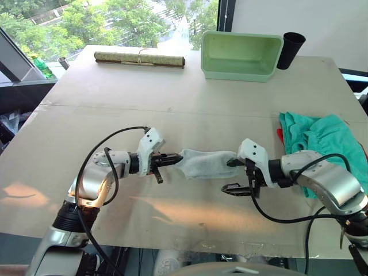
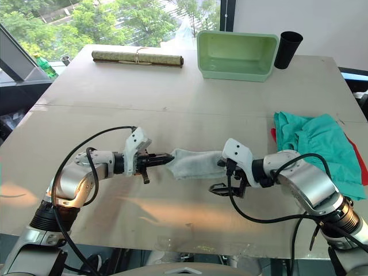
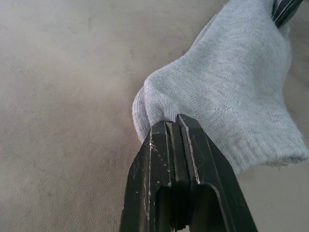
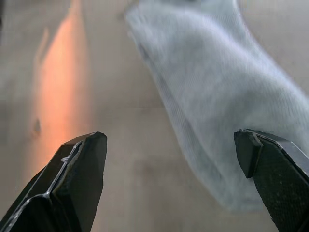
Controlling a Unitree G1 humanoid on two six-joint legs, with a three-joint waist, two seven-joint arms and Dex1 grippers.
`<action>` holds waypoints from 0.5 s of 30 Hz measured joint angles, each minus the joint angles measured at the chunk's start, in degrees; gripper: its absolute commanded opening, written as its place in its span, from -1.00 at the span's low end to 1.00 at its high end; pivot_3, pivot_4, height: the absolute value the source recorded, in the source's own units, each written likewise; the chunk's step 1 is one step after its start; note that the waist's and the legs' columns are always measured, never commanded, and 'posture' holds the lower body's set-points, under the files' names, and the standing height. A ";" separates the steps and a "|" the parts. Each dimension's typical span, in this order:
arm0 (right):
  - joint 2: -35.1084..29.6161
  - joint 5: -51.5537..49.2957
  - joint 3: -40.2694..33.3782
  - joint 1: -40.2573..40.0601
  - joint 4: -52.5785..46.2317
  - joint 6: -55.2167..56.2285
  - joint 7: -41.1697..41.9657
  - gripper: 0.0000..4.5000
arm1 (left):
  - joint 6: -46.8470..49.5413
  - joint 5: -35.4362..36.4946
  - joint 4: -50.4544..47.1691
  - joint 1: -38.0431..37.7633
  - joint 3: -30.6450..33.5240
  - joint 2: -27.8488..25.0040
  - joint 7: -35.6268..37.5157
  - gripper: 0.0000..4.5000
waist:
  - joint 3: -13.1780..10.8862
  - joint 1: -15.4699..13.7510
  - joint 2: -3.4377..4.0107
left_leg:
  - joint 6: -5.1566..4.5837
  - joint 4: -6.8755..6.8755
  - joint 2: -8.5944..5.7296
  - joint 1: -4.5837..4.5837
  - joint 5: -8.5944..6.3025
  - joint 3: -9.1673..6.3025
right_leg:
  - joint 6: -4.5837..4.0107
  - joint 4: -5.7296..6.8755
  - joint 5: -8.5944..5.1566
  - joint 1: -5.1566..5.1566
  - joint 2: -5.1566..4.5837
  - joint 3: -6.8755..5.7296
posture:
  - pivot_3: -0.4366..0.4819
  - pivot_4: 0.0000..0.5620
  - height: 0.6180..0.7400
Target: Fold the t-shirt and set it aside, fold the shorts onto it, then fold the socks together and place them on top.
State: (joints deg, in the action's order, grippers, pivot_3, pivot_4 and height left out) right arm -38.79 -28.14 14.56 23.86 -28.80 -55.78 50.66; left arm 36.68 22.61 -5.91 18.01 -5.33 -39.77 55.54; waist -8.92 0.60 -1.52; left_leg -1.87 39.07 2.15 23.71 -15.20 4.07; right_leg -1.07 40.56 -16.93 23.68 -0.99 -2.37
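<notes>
Left eye view is showing the left gripper (image 1: 170,160) pinching the light grey knit socks (image 1: 206,163); the right gripper (image 1: 234,175) is gaping (socks not yet stacked) near the teal green soft shorts (image 1: 322,141).

Socks (image 1: 208,163) mid-table between end effectors; shorts (image 1: 322,140) right, over t-shirt (image 2: 360,162); bin (image 1: 241,56) behind.

A pale beige surface (image 1: 190,103) fills the room's foreground, with a warm patch of light (image 1: 172,204) on its near part. Beyond its far edge, a window (image 1: 109,23) shows green trees beside a white wall (image 1: 299,17).
</notes>
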 measured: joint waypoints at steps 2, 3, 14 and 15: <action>1.63 -2.64 -4.04 0.37 -0.18 -0.75 -0.83 0.97 | -0.22 -0.13 0.21 0.11 -0.08 0.04 0.26 -1.00 | 0.00 -0.02 0.00 | 0.01 0.00 0.00 0.00 0.01 0.00 | 0.00 0.00 0.00 -0.01 0.00 0.00 | -0.05 -0.47 0.92; 3.18 -4.20 -7.06 0.75 -0.18 -1.70 -2.27 0.97 | -0.43 -0.26 0.45 0.27 -0.18 0.09 0.44 -1.00 | 0.00 -0.02 0.00 | 0.05 0.00 0.00 -0.01 0.03 0.00 | 0.00 0.01 0.00 -0.01 0.00 0.00 | -0.05 -0.47 0.92; 17.21 -7.46 -21.10 -5.40 2.91 -14.75 -23.17 0.97 | -1.19 -1.55 1.65 1.60 -1.14 0.81 1.06 -1.00 | 0.04 0.05 0.02 | 0.06 -0.03 0.00 -0.04 0.03 0.02 | 0.00 0.04 0.00 -0.02 -0.01 0.02 | -0.05 -0.47 0.92; 18.36 -7.06 -21.09 -5.68 2.93 -14.90 -24.75 0.97 | -1.22 -1.61 1.64 1.62 -1.20 0.81 1.06 -1.00 | 0.04 0.06 0.03 | 0.06 -0.03 0.00 -0.04 0.03 0.03 | 0.00 0.06 0.00 -0.01 -0.01 0.02 | -0.05 -0.47 0.92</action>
State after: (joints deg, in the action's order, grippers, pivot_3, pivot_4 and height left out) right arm -20.44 -35.19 -6.53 18.18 -25.87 -70.68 25.91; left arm 35.46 20.99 -4.26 19.63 -6.54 -38.96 56.60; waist -8.88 0.66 -1.50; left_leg -1.81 39.04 2.15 23.67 -15.17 4.09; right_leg -1.08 40.62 -16.93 23.66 -1.01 -2.35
